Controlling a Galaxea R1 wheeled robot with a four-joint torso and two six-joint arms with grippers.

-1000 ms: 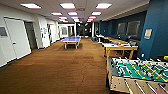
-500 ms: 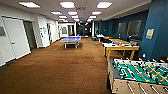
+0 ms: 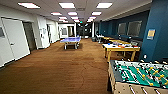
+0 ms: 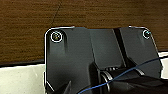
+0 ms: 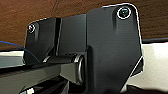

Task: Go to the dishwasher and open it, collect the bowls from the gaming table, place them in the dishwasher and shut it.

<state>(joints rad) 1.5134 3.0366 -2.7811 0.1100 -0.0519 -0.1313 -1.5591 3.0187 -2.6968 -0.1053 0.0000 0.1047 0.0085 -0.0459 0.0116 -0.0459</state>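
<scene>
Left and right tool: neither set of fingers can be made out in the wrist views, so whether each tool stands wide, narrow or holding anything cannot be told. Both wrist views look past the robot's dark plate onto brown wood-grain floor (image 4: pixel 27 27), with a pale surface along the near edge; a thin blue cable (image 4: pixel 130 71) crosses the left wrist view.

Head view, near to far. The table-football table (image 3: pixel 138 75), green field with rods and yellow and dark figures, stands closest, at lower right. Beyond it, against the dark blue wall (image 3: pixel 157 30), stands the gaming table (image 3: pixel 120 48): white top, yellow edging and legs, with small colourful items on it that are too blurred to identify; no bowl can be told apart among them. Further tables line the same wall behind it. A blue table-tennis table (image 3: pixel 71 40) stands in the middle of the room, well apart from the gaming table. White doors (image 3: pixel 15 40) and white walls run along the left side. Rectangular ceiling lights (image 3: pixel 66 5) recede down the room.
</scene>
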